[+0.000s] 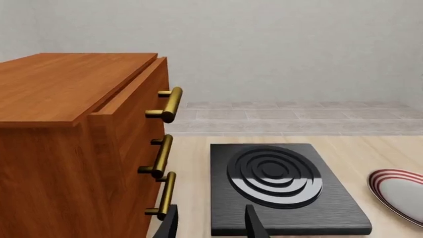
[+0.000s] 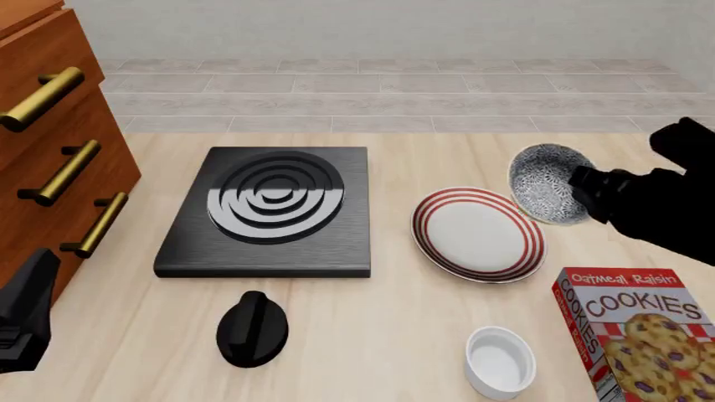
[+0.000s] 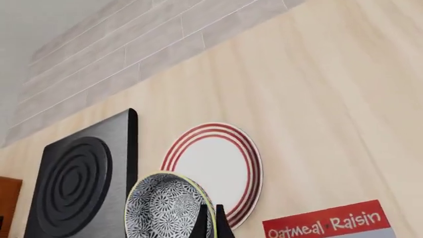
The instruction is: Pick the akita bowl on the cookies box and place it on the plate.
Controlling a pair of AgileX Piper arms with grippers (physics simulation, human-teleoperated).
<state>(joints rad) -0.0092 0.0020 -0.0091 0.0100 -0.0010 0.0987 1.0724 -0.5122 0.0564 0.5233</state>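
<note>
Front view showed the right gripper (image 2: 583, 186) raised above the table (image 2: 391, 335), its fingers pinched tight on the rim of the akita bowl (image 2: 544, 180), so the claw was narrow and holding the bowl. The bowl was tilted, with its speckled inside turned toward the camera, and it hung just beside the far right edge of the plate (image 2: 478, 234), off the cookies box (image 2: 631, 335). The plate lay flat on the table with its red rings around a white centre, and nothing was on it. The cookies box lay near the right front corner, well apart from the bowl, with its printed face up. A small plain white dish (image 2: 500, 360) stood just left of the box. A black stove plate (image 2: 268, 213) with raised rings lay left of the plate, and a black knob (image 2: 253, 329) lay in front of it. A wooden drawer cabinet (image 2: 45, 159) with brass handles stood at the left edge. In the right wrist view the thin fingers (image 3: 211, 223) met on the bowl's rim (image 3: 165, 210), with the plate (image 3: 218, 166) behind it and the top of the box (image 3: 330, 223) beside. The left gripper (image 2: 23, 322) was low at the left front corner, near the cabinet; in the left wrist view its two fingertips (image 1: 254, 225) stood apart with nothing between them, so this claw was wide.
</note>
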